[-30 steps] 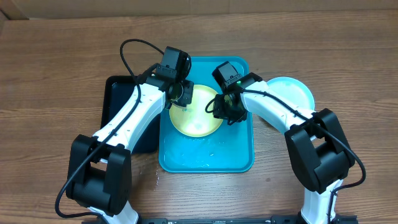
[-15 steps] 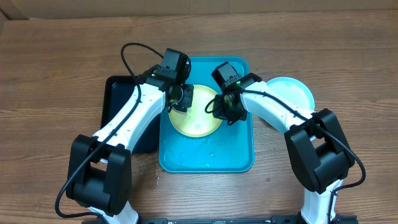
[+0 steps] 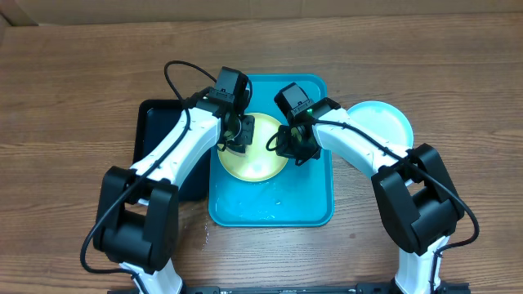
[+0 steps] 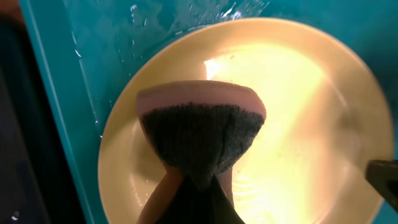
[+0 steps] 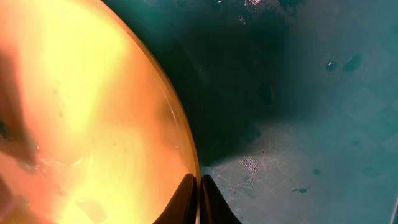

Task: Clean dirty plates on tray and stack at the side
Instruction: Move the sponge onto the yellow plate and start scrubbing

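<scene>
A yellow-green plate (image 3: 255, 155) lies in the turquoise tray (image 3: 310, 204). My left gripper (image 3: 237, 135) is shut on a sponge (image 4: 199, 134) with a pink top and dark scrub face, pressed on the plate's (image 4: 292, 106) left part. My right gripper (image 3: 286, 145) is shut on the plate's right rim (image 5: 186, 146), the rim pinched between its fingertips (image 5: 198, 186). A light-blue rimmed plate (image 3: 386, 121) lies on the table right of the tray. A third plate is not visible.
A black tray (image 3: 151, 139) lies left of the turquoise one, partly under my left arm. Water drops and wet film cover the turquoise tray floor (image 5: 298, 124). The wooden table (image 3: 73, 98) surrounds both trays.
My left gripper with the sponge has shifted slightly on the plate. The plate has moved a little toward the tray's left and near side. The right gripper has just closed on the rim.
</scene>
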Robot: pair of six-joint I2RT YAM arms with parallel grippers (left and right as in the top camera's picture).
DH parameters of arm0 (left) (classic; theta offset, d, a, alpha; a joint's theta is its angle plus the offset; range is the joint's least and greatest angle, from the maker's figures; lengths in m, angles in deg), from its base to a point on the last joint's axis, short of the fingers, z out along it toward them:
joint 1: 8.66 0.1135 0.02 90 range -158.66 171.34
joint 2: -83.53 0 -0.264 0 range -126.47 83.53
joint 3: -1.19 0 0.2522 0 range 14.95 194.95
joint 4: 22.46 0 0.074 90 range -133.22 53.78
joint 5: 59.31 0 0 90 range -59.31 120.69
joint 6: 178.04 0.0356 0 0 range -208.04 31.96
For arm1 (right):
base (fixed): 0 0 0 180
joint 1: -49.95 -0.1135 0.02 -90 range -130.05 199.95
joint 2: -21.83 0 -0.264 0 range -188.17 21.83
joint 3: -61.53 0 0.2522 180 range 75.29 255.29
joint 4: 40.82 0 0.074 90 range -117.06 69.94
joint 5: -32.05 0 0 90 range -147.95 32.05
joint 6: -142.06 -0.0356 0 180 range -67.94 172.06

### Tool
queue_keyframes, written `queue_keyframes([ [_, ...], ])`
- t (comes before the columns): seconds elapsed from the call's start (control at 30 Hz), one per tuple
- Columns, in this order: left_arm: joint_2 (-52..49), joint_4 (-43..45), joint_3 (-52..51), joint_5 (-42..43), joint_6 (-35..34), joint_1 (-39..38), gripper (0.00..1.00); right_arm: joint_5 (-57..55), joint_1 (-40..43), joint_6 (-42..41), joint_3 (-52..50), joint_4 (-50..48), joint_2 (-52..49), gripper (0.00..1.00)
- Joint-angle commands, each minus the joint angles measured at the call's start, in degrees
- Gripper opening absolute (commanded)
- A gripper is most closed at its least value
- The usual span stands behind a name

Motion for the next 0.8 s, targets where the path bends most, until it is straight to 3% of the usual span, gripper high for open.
queue_keyframes([
  [0.0,-3.02,0.07,1.07,-0.81,-1.33,-0.72,0.04,-0.33,-0.17,0.22,-0.04,-0.02,-0.17,0.04],
  [0.3,-8.50,0.00,1.07,2.84,-3.19,-0.24,0.04,-0.33,-0.17,0.22,-0.04,-0.02,-0.17,0.04],
  [0.53,-9.03,-0.87,1.81,18.43,2.34,0.63,0.04,-0.33,-0.17,0.22,-0.04,-0.07,-0.17,0.04],
  [0.77,-3.21,-4.11,6.93,27.34,3.39,4.70,0.04,-0.48,-0.17,0.22,-0.04,-0.11,-0.17,0.04],
])
